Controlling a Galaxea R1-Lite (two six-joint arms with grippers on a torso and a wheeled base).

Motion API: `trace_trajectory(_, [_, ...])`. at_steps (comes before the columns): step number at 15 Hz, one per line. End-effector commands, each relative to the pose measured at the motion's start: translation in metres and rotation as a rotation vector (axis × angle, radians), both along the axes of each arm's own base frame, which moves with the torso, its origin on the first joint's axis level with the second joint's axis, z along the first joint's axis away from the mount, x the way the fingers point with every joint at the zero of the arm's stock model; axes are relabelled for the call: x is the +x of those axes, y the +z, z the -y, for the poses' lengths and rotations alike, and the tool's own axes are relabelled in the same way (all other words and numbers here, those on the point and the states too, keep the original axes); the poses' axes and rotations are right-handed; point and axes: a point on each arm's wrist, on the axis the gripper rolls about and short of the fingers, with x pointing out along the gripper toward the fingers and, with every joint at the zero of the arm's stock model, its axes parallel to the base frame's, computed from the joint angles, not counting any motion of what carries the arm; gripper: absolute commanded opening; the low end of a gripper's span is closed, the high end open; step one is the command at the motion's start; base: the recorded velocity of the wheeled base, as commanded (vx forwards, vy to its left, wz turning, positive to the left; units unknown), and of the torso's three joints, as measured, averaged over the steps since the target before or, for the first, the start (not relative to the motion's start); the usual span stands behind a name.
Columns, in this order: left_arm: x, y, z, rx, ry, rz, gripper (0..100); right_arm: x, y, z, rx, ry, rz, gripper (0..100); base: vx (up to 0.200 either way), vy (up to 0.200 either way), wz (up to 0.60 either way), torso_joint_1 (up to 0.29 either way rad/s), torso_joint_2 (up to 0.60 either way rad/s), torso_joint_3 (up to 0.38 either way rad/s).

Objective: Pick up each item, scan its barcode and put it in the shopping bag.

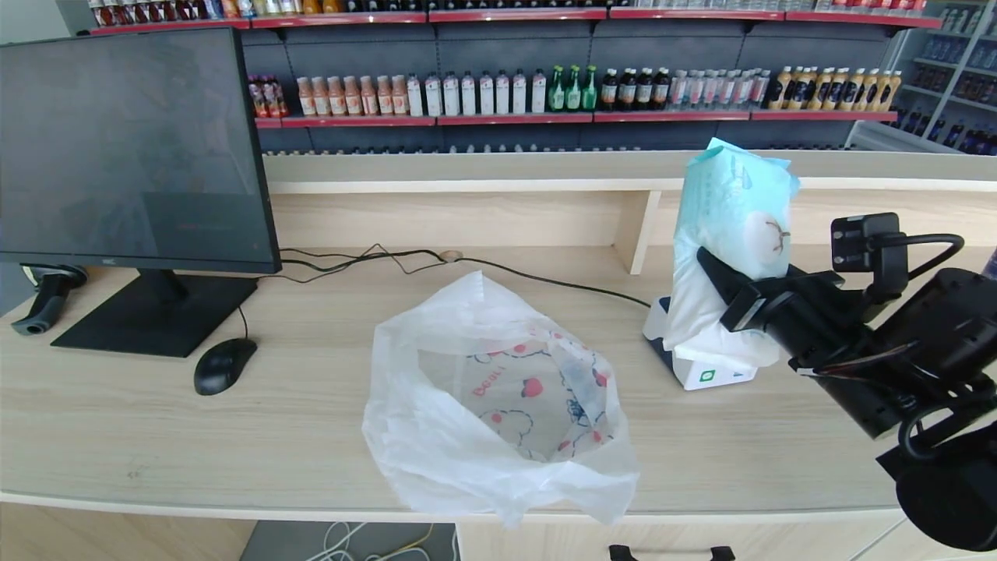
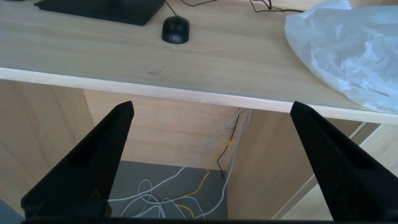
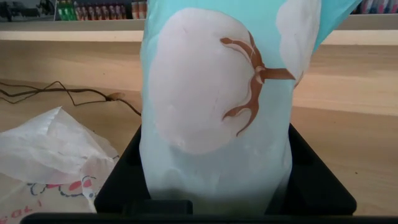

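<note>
A soft light-blue and white pack (image 1: pixel 736 226) with a round white picture stands upright in my right gripper (image 1: pixel 713 269), which is shut on its lower half. The pack hangs just above a small white scanner box (image 1: pixel 713 374) at the counter's right. In the right wrist view the pack (image 3: pixel 217 112) sits between the black fingers (image 3: pixel 124 180). The shopping bag (image 1: pixel 491 405), thin white plastic with red and blue print, lies open at mid-counter, left of the pack. My left gripper (image 2: pixel 211 155) is open, low in front of the counter edge, holding nothing.
A dark monitor (image 1: pixel 132 148) on a black stand occupies the left, with a black mouse (image 1: pixel 224 365) beside it and a handheld scanner (image 1: pixel 47 300) at the far left. A black cable (image 1: pixel 545 280) runs along the back. A raised ledge (image 1: pixel 467 167) bounds the counter behind.
</note>
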Motion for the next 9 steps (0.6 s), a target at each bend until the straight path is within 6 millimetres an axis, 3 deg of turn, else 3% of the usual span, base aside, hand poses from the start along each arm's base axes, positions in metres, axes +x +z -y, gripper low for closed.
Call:
trace_trajectory(1, [0.000, 0.000, 0.000, -0.001, 0.001, 0.000, 100, 0.005, -0.005, 0.001, -0.004, -0.009, -0.014, 0, 0.000, 0.000, 0.00, 0.000, 0.00, 0.000])
trace_trajectory(9, [0.000, 0.000, 0.000, -0.003, 0.001, 0.002, 100, 0.020, -0.015, 0.006, -0.001, -0.036, -0.040, 0, 0.000, 0.000, 0.00, 0.000, 0.00, 0.000])
